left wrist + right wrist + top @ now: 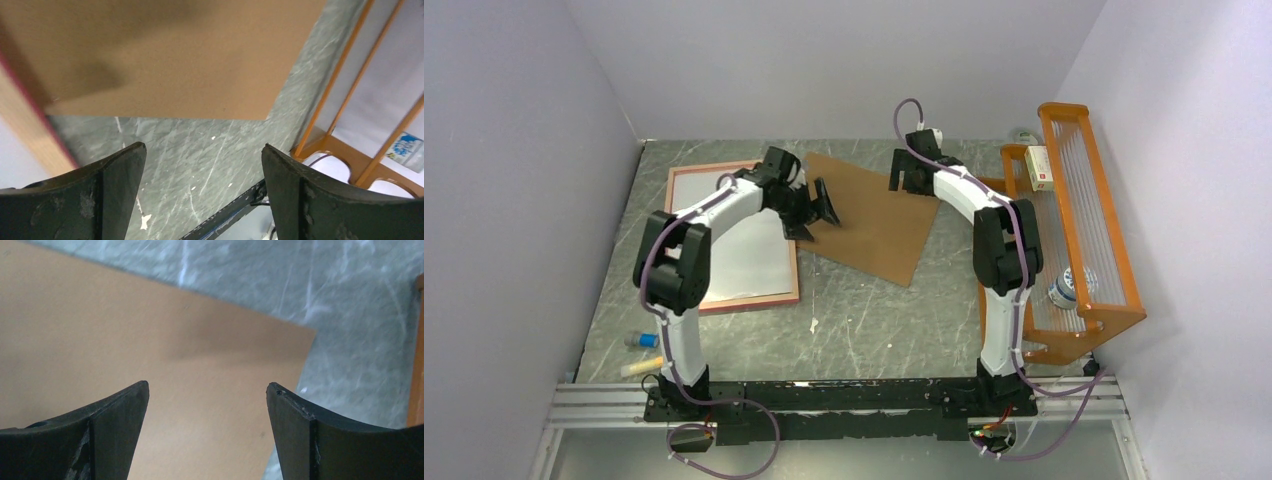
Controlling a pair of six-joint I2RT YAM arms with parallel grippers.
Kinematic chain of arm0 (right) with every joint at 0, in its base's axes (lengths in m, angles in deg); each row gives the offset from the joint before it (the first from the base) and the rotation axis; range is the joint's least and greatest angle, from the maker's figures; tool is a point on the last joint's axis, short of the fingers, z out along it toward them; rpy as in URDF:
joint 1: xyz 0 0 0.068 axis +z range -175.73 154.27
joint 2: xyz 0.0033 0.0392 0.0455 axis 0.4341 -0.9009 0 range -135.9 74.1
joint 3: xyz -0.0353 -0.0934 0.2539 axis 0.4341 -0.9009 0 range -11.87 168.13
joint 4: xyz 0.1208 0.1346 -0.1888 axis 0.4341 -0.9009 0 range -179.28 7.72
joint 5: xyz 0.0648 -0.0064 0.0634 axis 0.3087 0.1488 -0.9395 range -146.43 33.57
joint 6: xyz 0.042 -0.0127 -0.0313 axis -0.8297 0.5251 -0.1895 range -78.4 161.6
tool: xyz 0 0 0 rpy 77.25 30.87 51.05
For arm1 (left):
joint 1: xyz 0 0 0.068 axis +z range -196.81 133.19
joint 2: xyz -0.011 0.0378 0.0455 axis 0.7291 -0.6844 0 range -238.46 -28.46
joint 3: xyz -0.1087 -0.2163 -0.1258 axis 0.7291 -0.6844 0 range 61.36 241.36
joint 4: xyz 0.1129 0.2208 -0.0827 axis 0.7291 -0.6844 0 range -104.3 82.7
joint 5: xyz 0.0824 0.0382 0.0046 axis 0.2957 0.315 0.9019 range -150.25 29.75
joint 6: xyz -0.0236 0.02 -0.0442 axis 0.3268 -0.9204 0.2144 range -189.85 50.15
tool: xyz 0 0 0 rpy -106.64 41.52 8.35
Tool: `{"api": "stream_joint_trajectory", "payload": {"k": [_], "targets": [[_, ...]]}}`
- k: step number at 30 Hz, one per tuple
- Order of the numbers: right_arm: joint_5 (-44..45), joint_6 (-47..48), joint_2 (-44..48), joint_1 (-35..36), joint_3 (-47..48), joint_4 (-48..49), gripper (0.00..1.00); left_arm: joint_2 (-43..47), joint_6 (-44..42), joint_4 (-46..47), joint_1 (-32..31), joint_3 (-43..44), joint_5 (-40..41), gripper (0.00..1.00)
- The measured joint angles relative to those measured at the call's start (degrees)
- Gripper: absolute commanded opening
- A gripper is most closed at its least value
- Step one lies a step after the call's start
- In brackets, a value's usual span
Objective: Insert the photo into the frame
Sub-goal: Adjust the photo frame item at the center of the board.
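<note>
The frame (749,301) lies flat at the left of the table with a pinkish rim; its pale wood edge also shows in the left wrist view (30,125). The photo (744,255) lies inside it, white back up, partly covered by my left arm. The brown backing board (874,215) lies right of the frame, one corner near it. My left gripper (814,218) is open and empty between the frame's right edge and the board (175,55). My right gripper (911,183) is open and empty above the board's far part (125,340).
An orange wire rack (1074,230) stands along the right wall, with a small box (1040,167) and a jar (1064,290) on it. Two marker-like items (641,340) lie at the near left. The arm bases' rail (844,400) runs along the near edge.
</note>
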Motion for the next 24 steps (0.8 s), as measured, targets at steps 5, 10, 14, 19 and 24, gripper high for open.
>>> {"api": "stream_joint_trajectory", "payload": {"k": [5, 10, 14, 19, 24], "targets": [[-1.92, 4.35, -6.45, -4.20, 6.08, -0.07, 0.92, -6.75, 1.07, -1.68, -4.39, 1.27, 0.46, 0.90], [-5.25, 10.27, -12.59, -6.49, 13.79, -2.58, 0.93, -8.90, 0.46, -4.66, -6.12, 1.42, 2.43, 0.90], [-7.87, 14.47, -16.46, -6.54, 18.62, -5.38, 0.93, -9.14, -0.31, -5.79, -5.75, 2.32, 3.87, 0.90], [-12.50, 17.92, -17.40, -7.28, 19.17, -7.87, 0.95, -9.20, -0.52, -5.07, -5.40, 1.75, 4.68, 0.90], [-17.53, 21.73, -19.39, -9.62, 22.69, -11.87, 0.95, -9.22, -0.57, -4.48, -5.68, 0.90, 6.25, 0.89]]}}
